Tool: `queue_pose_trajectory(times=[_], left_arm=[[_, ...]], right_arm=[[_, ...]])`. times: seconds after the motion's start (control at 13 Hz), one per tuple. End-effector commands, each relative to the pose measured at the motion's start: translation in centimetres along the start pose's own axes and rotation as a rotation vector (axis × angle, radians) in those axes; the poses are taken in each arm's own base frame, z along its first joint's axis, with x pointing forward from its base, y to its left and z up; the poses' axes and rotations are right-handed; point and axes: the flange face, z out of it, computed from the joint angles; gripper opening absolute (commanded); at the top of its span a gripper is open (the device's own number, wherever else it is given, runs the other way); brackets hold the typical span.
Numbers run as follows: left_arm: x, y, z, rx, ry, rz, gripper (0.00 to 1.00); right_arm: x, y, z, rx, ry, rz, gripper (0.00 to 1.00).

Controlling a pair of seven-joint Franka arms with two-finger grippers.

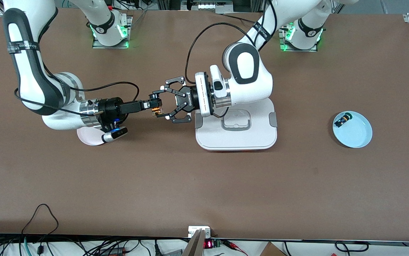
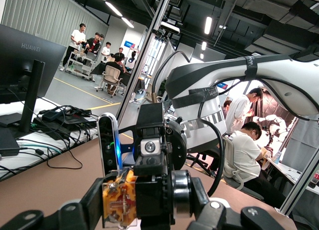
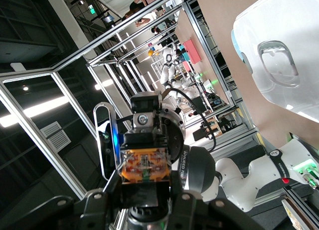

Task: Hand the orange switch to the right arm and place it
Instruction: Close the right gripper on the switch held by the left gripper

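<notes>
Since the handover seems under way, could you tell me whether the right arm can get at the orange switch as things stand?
Probably yes: the right gripper is closing on the orange switch, which the left gripper holds in the air.

White arms with black bands and black cables; bases apparently lit green underneath.

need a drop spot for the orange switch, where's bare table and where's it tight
Bare table: the wide strip nearer the camera than the white tray, and between tray and blue plate. Crowded: where left gripper and right gripper meet on the orange switch.
</notes>
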Motion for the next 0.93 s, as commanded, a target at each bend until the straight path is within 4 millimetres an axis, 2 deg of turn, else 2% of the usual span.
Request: queue_pose_trajectory(times=[0.0, 0.23, 0.31, 0.39, 0.46, 0.54, 0.62, 0.85], left_arm=[[0.41, 0.34, -0.23, 0.014, 0.021, -0.019, 0.05], [0.31, 0.40, -0.18, 0.013, 0.020, -0.023, 0.05], [0.23, 0.39, -0.19, 0.014, 0.022, -0.029, 0.09], [0.23, 0.39, -0.19, 0.014, 0.023, -0.032, 0.25], [0.25, 0.43, -0.21, 0.014, 0.025, -0.035, 0.35], [0.33, 0.44, -0.21, 0.015, 0.029, -0.040, 0.52], [0.23, 0.38, -0.20, 0.019, 0.036, -0.051, 1.00], [0.56, -0.21, -0.75, 0.030, 0.046, -0.043, 1.00]], right_arm=[[-0.22, -0.32, 0.21, 0.028, -0.014, -0.060, 0.36], [-0.15, -0.23, 0.12, 0.027, -0.013, -0.067, 0.36], [-0.21, -0.29, 0.13, 0.025, -0.014, -0.068, 0.36], [-0.21, -0.28, 0.13, 0.024, -0.014, -0.068, 0.36], [-0.28, -0.43, 0.16, 0.024, -0.016, -0.071, 0.36], [-0.28, -0.36, 0.15, 0.024, -0.016, -0.070, 0.36], [-0.33, -0.44, 0.16, 0.024, -0.016, -0.071, 0.36], [-0.38, -0.53, 0.17, 0.024, -0.016, -0.073, 0.36]])
